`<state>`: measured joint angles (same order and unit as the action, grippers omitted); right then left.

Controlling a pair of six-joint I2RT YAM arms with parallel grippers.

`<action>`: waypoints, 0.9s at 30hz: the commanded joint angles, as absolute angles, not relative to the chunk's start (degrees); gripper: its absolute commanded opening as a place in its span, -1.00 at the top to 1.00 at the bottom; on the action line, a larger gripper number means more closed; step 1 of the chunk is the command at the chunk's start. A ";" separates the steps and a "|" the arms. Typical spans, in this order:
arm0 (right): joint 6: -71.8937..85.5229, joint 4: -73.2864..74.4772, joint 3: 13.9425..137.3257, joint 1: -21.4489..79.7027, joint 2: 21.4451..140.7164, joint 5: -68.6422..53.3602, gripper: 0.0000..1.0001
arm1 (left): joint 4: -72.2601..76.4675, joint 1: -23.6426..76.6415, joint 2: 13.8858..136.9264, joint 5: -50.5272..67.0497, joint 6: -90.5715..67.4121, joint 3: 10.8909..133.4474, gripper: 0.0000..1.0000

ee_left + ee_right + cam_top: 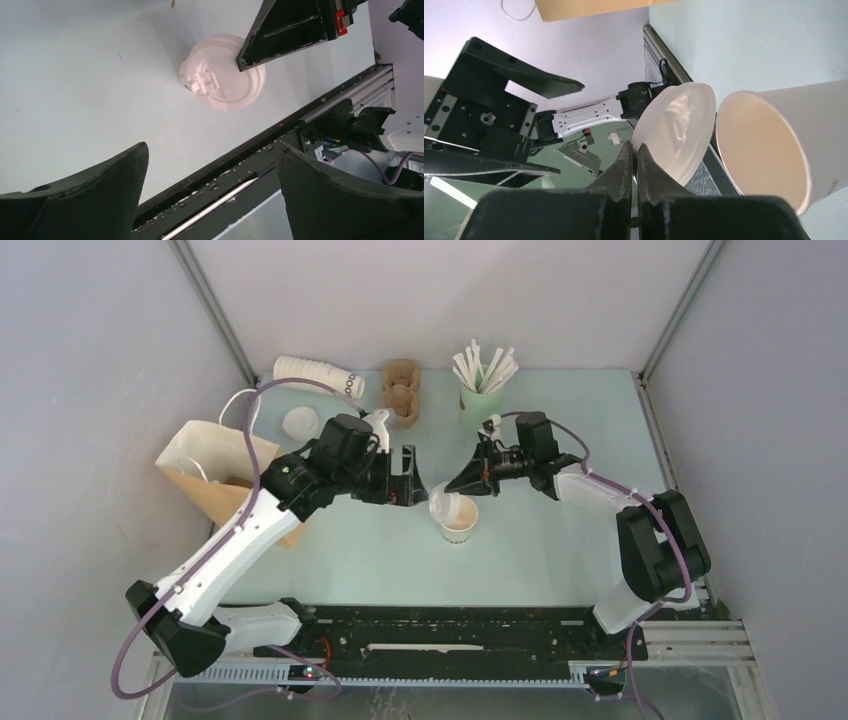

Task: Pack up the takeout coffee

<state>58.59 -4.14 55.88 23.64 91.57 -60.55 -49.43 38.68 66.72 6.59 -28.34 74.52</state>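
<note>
right gripper [634,150] pinching lid [679,125] rim; lid tilted, just beside cup [769,150] mouth ahead of jaws. left gripper [408,477] wide open opposite. paper bag [200,455] behind left jaws, stick cup [478,405] behind right.

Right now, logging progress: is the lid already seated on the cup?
No, the right fingers pinch the lid by its rim, tilted beside the cup, whose mouth stands open.

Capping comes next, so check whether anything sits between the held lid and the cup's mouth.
Nothing visible does. The right gripper pinches the lid by its rim, tilted beside the open cup. The open left gripper stands beyond the lid, not between them.
</note>
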 commanded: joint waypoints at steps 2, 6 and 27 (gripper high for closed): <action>60.18 -7.80 57.56 23.99 92.41 -62.24 0.96 | -44.83 38.37 67.98 10.28 -31.75 72.15 -1.00; 59.66 -7.44 57.51 24.13 93.07 -62.49 0.94 | -44.03 38.36 68.33 10.87 -32.24 71.53 -1.00; 54.57 -3.41 54.46 21.07 92.23 -62.58 0.70 | -39.99 38.34 77.63 18.74 -35.59 69.91 -0.99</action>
<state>57.23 -4.23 54.63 21.54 93.01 -61.65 -42.28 38.59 77.14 16.64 -34.54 70.98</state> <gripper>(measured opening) 0.134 0.996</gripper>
